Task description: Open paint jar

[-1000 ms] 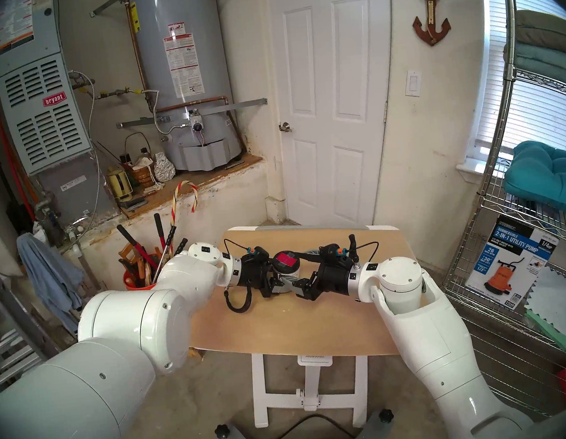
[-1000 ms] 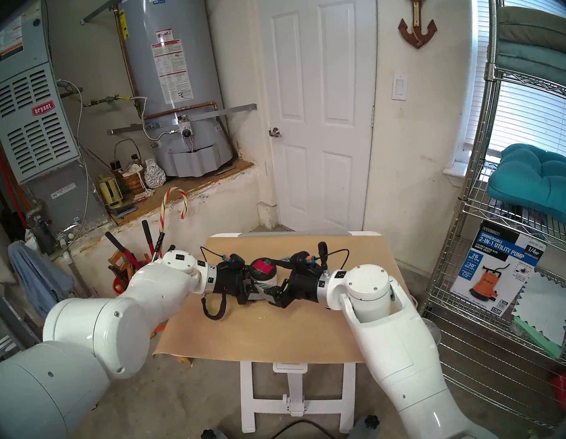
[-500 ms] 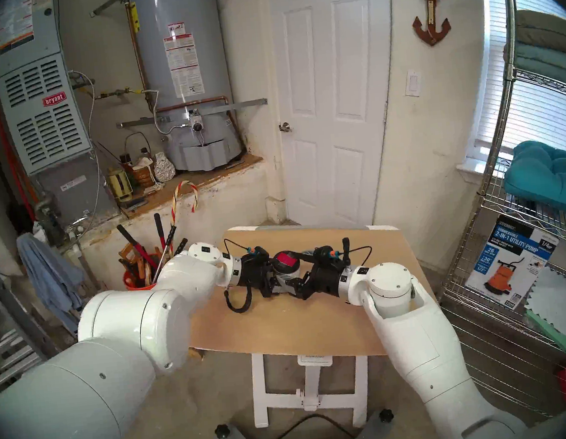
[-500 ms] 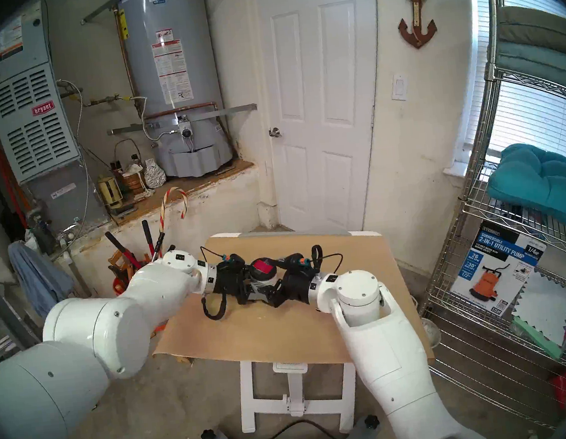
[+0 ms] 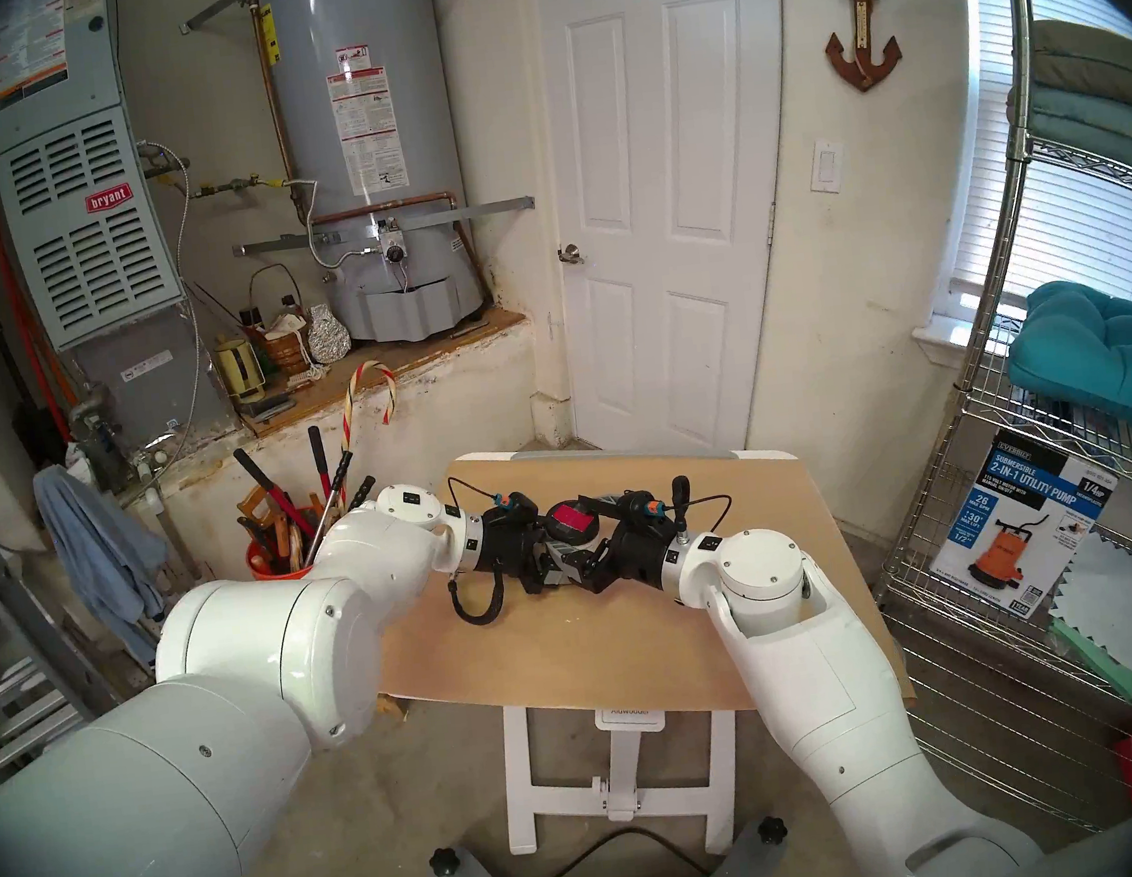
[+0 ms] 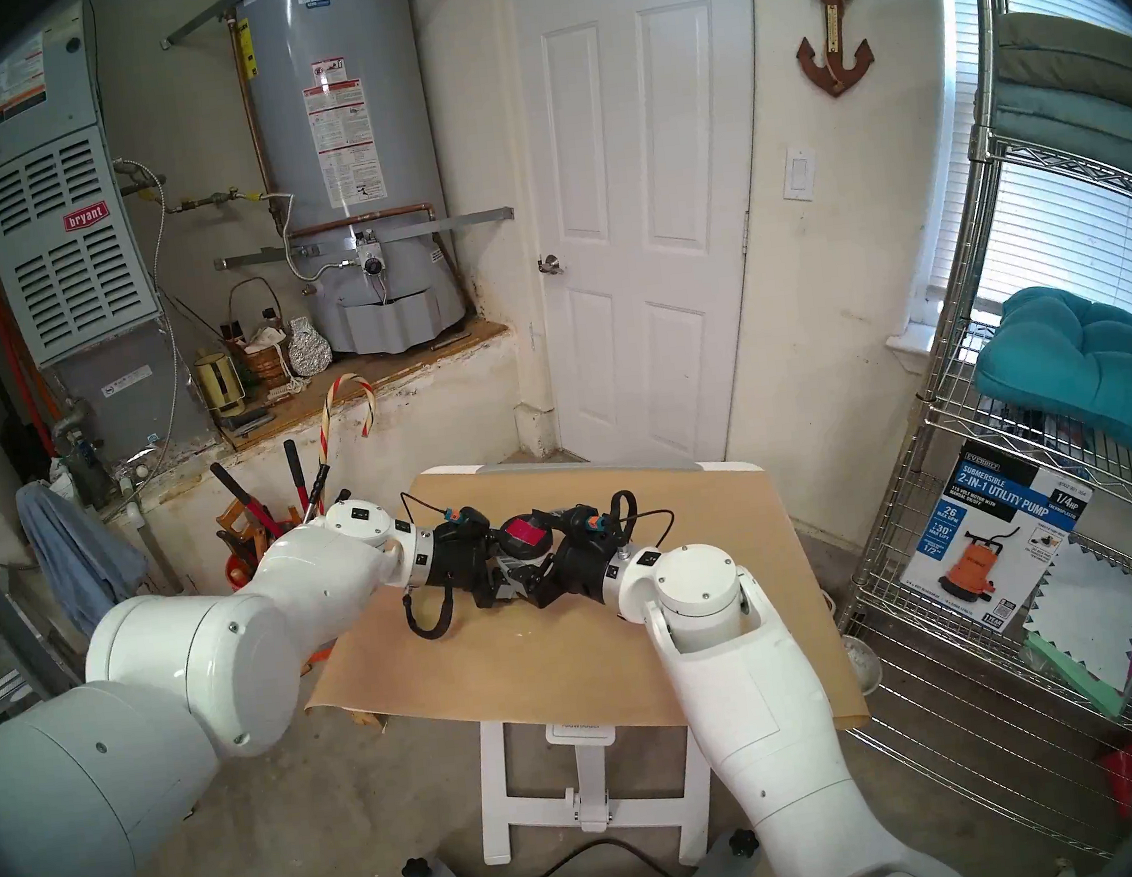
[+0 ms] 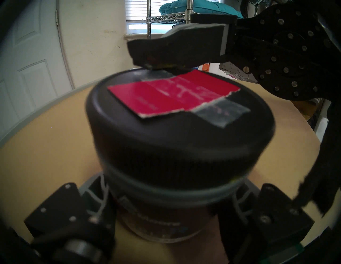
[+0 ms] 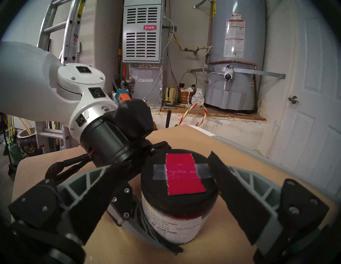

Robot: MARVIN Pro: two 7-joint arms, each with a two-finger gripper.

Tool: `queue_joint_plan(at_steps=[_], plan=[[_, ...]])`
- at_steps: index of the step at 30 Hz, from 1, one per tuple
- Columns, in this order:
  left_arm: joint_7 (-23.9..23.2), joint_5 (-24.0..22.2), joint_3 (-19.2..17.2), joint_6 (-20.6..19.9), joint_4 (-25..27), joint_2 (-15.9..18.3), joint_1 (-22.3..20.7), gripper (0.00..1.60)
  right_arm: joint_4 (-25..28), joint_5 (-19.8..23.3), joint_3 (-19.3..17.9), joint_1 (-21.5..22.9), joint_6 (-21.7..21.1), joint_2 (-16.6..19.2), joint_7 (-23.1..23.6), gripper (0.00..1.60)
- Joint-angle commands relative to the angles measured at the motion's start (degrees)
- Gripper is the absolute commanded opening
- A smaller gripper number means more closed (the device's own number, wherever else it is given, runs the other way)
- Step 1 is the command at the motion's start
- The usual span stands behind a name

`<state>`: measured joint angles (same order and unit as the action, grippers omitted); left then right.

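The paint jar (image 8: 173, 217) stood upright on the brown table (image 5: 571, 643), a little behind the table's middle, with the black lid (image 8: 177, 189) on it and a red patch (image 8: 184, 177) taped on top of the lid. The lid looked seated, so I judged the opening was not yet done.

The left gripper (image 7: 166, 208) came to the jar from its left side and was closed on the lower body, under the lid. I think it was placed low like this to keep the jar from turning, and to leave the lid free for the other arm.

The right gripper (image 8: 166, 186) came from the jar's right side, at the height of the lid. Its two fingers (image 8: 238, 201) were spread wide, wider than the lid, one on each side of it. One finger was just beside the lid rim; I could not tell if it was touching. It held nothing. In my opinion, the fingers were set around the lid so that they could close on it and twist it off.
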<state>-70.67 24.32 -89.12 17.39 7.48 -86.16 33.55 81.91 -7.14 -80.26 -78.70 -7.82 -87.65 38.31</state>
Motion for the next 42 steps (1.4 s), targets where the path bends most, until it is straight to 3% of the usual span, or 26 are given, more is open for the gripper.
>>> queue_joint_plan(at_steps=[1, 20, 42], plan=[[-0.06, 0.01, 0.02, 0.1, 0.4, -0.16, -1.13, 0.0, -1.26, -0.26, 0.42, 2.18, 1.38, -1.56, -1.27, 1.6], [-0.06, 0.06, -0.03, 0.08, 0.43, -0.17, -1.12, 0.0, -6.26, -0.65, -0.27, 4.7, 2.71, -2.77, -3.56, 1.6], [-0.07, 0.08, -0.07, 0.12, 0.4, -0.17, -1.13, 0.0, -4.8, 2.17, -2.19, 3.8, 1.59, -2.84, -1.53, 1.6]])
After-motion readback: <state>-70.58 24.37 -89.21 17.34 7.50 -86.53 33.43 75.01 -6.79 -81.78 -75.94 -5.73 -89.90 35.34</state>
